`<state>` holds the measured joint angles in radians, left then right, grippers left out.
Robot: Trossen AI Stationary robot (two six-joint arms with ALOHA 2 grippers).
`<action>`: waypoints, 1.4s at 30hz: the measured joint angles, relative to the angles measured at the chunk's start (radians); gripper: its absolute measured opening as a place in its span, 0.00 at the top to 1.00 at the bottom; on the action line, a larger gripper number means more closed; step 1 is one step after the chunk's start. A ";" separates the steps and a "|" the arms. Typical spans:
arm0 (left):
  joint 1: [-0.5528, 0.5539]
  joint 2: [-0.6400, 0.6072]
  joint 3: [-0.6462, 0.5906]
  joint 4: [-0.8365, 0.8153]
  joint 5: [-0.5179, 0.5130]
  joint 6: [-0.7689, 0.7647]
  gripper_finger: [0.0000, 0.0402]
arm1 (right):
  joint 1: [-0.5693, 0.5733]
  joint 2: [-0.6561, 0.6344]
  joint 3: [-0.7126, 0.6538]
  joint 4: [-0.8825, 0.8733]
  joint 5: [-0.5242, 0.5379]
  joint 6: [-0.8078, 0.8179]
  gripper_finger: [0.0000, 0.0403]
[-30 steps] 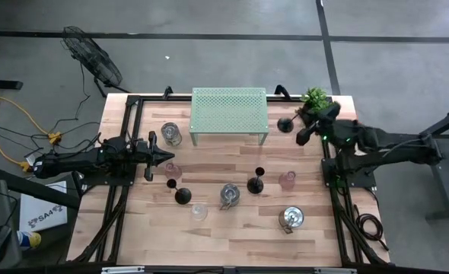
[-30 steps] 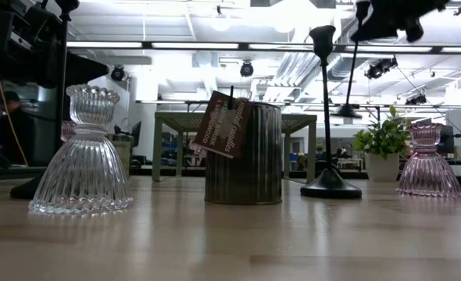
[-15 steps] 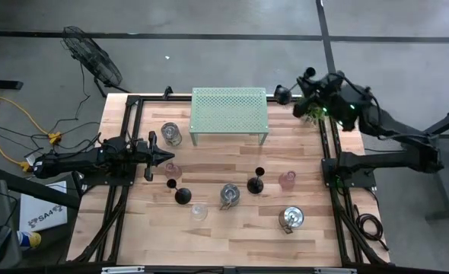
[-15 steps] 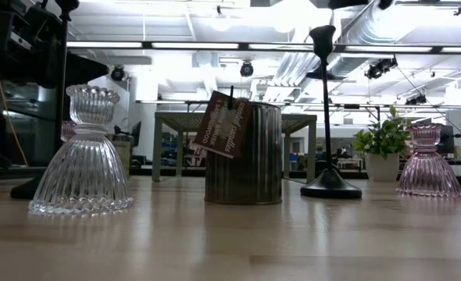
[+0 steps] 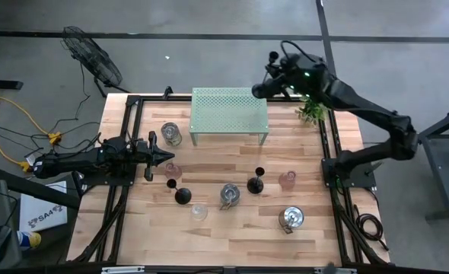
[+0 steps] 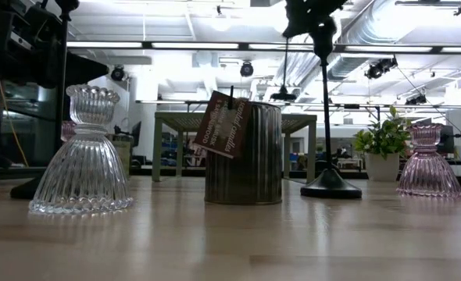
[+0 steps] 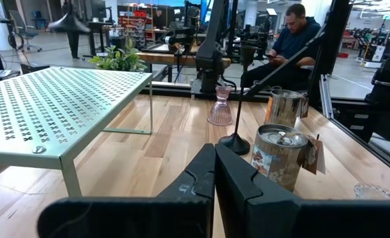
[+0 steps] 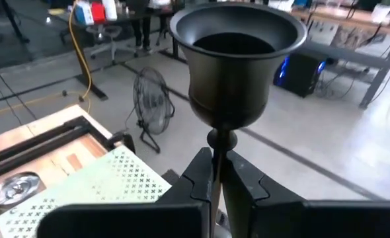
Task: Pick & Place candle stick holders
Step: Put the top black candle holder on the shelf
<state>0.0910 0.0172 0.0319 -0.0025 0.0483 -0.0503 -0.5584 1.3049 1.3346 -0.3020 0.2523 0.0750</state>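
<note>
My right gripper (image 5: 274, 70) is shut on a black candle stick holder, which it carries high over the far right corner of the pale green shelf (image 5: 230, 113). Its cup (image 8: 234, 53) fills the right wrist view. Its round base (image 5: 260, 91) hangs below (image 6: 284, 95). Two more black holders (image 5: 256, 183) (image 5: 182, 195) stand on their bases mid-table, among silvery jars (image 5: 229, 195) and pink and clear glass cups (image 5: 287, 180) (image 5: 199, 211). My left gripper (image 5: 160, 157) waits shut at the table's left side, pointing level (image 7: 215, 173). My right gripper pinches the thin stem (image 8: 215, 165) just under the cup between its two fingers (image 8: 242, 180). The fingers lie about level, across the stem, coming from the table's right side. The holder stands upright in the hold, its base lifted clear above the shelf.
A leafy plant (image 5: 313, 108) stands at the far right corner. Silvery jars sit at the shelf's left end (image 5: 171, 134) and near the front right (image 5: 291, 219). A pink cup (image 5: 170, 170) stands by my left gripper. A person sits beyond the table (image 7: 297, 33).
My right gripper has risen and swung from beside the plant toward the table's far edge and then left, to above the shelf's far right corner. The black holder has gone with it, upright and clear of the table.
</note>
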 joint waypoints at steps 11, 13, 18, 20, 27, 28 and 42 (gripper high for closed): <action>0.000 0.000 0.000 0.000 0.000 0.000 1.00 | -0.050 0.129 0.016 0.048 -0.017 0.060 0.99; 0.000 0.000 0.000 0.000 0.000 0.000 1.00 | -0.058 0.141 0.016 0.052 -0.008 0.064 0.99; 0.000 0.000 0.000 0.000 0.000 0.000 1.00 | -0.063 0.156 0.016 0.060 0.019 0.064 0.99; 0.000 0.000 0.000 0.000 0.000 0.000 1.00 | -0.066 0.160 0.016 0.060 0.017 0.064 0.99; 0.000 0.000 0.000 0.000 0.000 0.000 1.00 | -0.073 0.183 0.016 0.052 0.020 0.090 0.99; 0.000 0.000 0.000 0.000 0.000 0.000 1.00 | -0.073 0.184 0.016 0.052 0.022 0.090 0.99; 0.000 0.000 0.000 0.000 0.000 0.000 1.00 | -0.080 0.191 0.017 0.029 0.029 0.115 0.99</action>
<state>0.0914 0.0172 0.0320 -0.0025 0.0481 -0.0503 -0.6380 1.4956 1.3514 -0.2731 0.2813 0.1898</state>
